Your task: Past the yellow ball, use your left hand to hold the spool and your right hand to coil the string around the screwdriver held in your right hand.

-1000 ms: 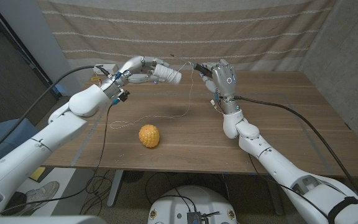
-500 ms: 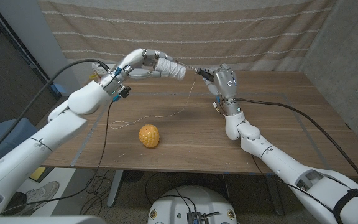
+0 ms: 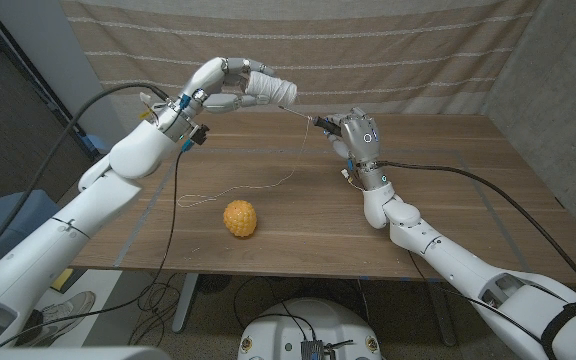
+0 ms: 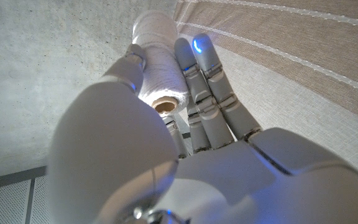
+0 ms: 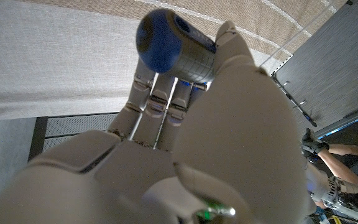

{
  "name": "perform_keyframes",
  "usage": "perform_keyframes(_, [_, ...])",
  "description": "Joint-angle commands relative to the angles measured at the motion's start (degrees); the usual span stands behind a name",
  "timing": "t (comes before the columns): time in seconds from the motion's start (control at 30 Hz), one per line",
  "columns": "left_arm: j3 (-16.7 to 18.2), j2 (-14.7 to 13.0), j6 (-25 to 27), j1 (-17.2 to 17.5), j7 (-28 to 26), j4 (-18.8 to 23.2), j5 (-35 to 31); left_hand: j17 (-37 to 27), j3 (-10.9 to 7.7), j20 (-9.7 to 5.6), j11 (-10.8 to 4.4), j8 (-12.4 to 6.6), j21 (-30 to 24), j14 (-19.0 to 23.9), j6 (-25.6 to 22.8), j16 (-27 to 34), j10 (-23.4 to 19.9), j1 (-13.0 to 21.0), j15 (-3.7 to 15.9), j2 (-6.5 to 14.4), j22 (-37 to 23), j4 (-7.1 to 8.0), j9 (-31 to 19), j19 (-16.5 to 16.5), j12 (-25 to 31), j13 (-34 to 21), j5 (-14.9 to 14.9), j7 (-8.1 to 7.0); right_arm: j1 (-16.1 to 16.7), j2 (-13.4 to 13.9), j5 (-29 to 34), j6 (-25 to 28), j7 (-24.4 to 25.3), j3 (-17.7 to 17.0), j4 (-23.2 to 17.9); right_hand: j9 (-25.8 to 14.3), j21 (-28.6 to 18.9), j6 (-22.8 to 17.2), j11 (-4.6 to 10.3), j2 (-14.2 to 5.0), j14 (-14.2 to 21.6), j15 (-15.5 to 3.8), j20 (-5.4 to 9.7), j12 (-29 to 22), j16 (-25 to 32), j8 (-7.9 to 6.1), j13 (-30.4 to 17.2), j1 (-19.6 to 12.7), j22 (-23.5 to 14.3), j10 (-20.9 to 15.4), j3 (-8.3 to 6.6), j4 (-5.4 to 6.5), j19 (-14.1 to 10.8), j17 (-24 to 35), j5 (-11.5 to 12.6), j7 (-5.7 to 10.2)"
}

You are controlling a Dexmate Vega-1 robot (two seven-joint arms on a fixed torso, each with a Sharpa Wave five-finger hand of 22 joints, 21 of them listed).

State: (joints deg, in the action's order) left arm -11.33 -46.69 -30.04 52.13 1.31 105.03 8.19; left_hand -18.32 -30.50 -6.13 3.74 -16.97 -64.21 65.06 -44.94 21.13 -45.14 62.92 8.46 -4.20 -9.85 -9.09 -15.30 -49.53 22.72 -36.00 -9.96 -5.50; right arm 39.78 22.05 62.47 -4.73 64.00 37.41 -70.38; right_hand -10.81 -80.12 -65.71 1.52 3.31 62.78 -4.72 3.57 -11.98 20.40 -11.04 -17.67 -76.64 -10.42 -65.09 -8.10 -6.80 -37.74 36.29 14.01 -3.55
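the spool [image 3: 273, 91] of white string is raised well above the far side of the table [image 3: 448, 190], gripped in the left robot hand [image 3: 223, 88] with its free end pointing toward the right arm. the left wrist view shows the spool [image 4: 160, 68] lying along the fingers [image 4: 207, 74], hollow core facing the camera, so the left robot hand [image 4: 185, 143] is grasping it; held this way the string can likely pay off the end without snagging

from the spool the string [image 3: 296, 112] runs taut down to the screwdriver [image 3: 325, 123], whose dark shaft projects from the right robot hand [image 3: 356, 135]. the right wrist view shows the blue-capped handle [image 5: 173, 46] clenched in the fingers of that robot hand [image 5: 191, 124], so it is grasping the tool. whether turns of string already sit on the shaft is too small to tell

a slack tail of string [image 3: 238, 190] hangs from the screwdriver and trails over the table toward the robot's left, ending near the left forearm

the yellow ball [image 3: 239, 218] rests on the near part of the table, between the arms and apart from both; spool and screwdriver are both beyond it, as the task requires

judgement: the taut span suggests coiling is under way, the raised spool keeping tension. the risk is the loose tail dragging, or the string slipping off the shaft tip

a striped cloth [image 3: 368, 50] hangs behind the table
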Motion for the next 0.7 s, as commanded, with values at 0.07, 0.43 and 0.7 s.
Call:
perform_keyframes(0.07, [2.2, 1.1, 2.8, 1.0, -4.9, 0.7, -4.9, -0.1, -0.47, -5.21, -6.5, 0.2, -0.3, 3.8, -9.5, -0.2, -6.8, 11.2, 4.5, 11.1, -0.2, 0.08, -0.4, 0.3, 0.4, -0.2, -0.3, 8.88, -1.0, 3.6, -2.5, 1.3, 0.0, 4.0, -2.7, -0.3, -0.5, -5.7, 0.19, -8.66, 7.0, -7.41, 8.51, -0.1, 0.3, -0.36, -0.2, -9.0, -0.1, -0.4, -0.15, 0.35, 0.1, 0.1, 0.2, 5.35])
perform_keyframes(0.43, [3.3, 1.4, 4.4, 2.3, -7.4, 0.9, -6.0, -0.2, -0.48, -5.2, -6.42, 0.31, -0.4, 3.9, -9.5, -0.2, -6.9, 11.2, 4.52, 11.1, -0.2, 0.03, -0.4, 0.4, 0.2, -0.3, -0.3, 8.85, -0.7, 4.8, -2.5, 0.4, 0.0, 4.2, -3.8, -0.3, -0.5, -5.7, 0.17, -8.63, 6.9, -7.32, 8.53, 0.0, 0.2, -0.36, -0.2, -9.0, -0.1, -0.3, 0.0, 0.44, 0.2, 0.1, 0.2, 5.54])
perform_keyframes(0.7, [3.8, 0.7, 6.2, 2.8, -8.1, 1.7, -7.1, -0.1, -0.48, -5.19, -6.33, 0.38, -0.4, 3.9, -9.7, -0.3, -6.9, 11.2, 4.49, 11.1, -0.2, 0.06, -0.4, 0.4, 0.1, -0.4, -0.3, 8.89, -1.5, 8.4, -4.9, 2.9, -3.2, 7.6, -7.6, -0.3, -0.6, -5.6, 0.24, -8.68, 6.9, -7.45, 8.53, 0.0, 0.2, -0.35, -0.2, -9.1, -0.1, -0.2, 0.02, 0.4, 0.2, 0.1, 0.2, 5.57])
